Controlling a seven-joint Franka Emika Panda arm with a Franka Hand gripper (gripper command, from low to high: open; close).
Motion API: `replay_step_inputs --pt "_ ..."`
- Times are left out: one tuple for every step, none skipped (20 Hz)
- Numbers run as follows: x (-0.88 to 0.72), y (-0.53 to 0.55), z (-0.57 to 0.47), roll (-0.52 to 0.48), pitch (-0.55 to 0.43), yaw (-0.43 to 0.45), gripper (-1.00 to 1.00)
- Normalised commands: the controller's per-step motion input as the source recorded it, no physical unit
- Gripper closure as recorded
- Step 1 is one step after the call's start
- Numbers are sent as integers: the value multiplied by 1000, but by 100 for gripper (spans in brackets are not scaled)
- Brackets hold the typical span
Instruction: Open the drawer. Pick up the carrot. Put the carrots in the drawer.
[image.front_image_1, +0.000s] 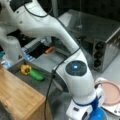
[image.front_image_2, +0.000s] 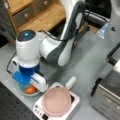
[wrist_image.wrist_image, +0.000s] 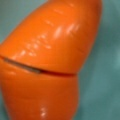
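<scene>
One arm (image.front_image_2: 62, 42) showed in both front views, with one gripper (image.front_image_2: 29, 86). There was one carrot (wrist_image.wrist_image: 45, 62), which lay in the one bowl (image.front_image_2: 23, 92). One open drawer (image.front_image_1: 17, 65) held two things: one pepper (image.front_image_1: 25, 69) and one green vegetable (image.front_image_1: 37, 75). A front view showed one more small orange thing (image.front_image_1: 50, 50), too unclear to name. There was one toaster oven (image.front_image_1: 100, 32) with three dark knobs (image.front_image_1: 98, 54), and one pink pan (image.front_image_2: 56, 101). One wooden cabinet (image.front_image_2: 47, 18) showed two small drawer fronts (image.front_image_2: 25, 15), with one knob each.
</scene>
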Motion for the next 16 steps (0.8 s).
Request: replay_step_inputs --pt "-66 92 -197 89 -129 1 100" --pt "-71 92 -203 93 -126 5 100" --pt "-76 91 -206 94 -124 6 100" --pt "-82 93 -207 93 -125 3 100" --pt "-88 95 -210 95 -125 0 100" --pt "-87 85 -194 94 -129 -2 100" --pt "-86 72 -173 94 -136 -9 100" --pt "-83 55 -150 94 -145 -18 100" --pt "-80 35 -131 92 -150 -24 100" --pt "-79 17 -121 91 -153 -29 100" --pt "-77 -12 -110 91 -157 -37 100" --pt "-77 -12 -112 90 -158 -42 100" --pt "-78 -11 -113 89 -158 -48 100" --pt "-83 -12 -116 90 -154 -50 100" --pt "-88 -9 -114 89 -149 -51 100" --pt "-91 -7 -112 89 -148 -51 100"
